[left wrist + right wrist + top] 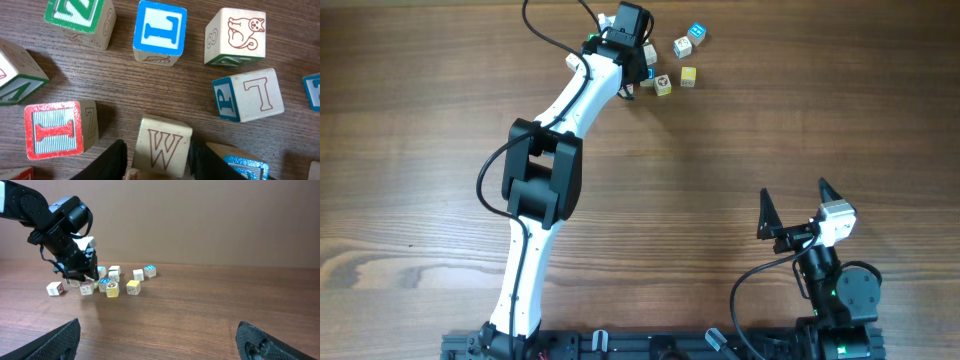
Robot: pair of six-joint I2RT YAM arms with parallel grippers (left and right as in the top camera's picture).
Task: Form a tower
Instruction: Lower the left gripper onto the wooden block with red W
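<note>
No tower in view yet; loose cubes (pixel 682 47) clustered on far surface (pixel 740 130). Left pincer (pixel 158 150) straddles W cube (pixel 163 142); clenched or not, cannot tell. Right pincer (pixel 794 190) released, well apart. Centre jaws squarely, lift straight, spare neighbours.

table (pixel 150 85) dark brown wood grain | W cube (pixel 162 146) pale wood, brown-outlined letter | I cube (pixel 54 129) red border, blue-striped face | blue-letter cube (pixel 159 31) blue border | cat cube (pixel 236 36) red-outlined cat | left gripper (pixel 161 165) black
</note>
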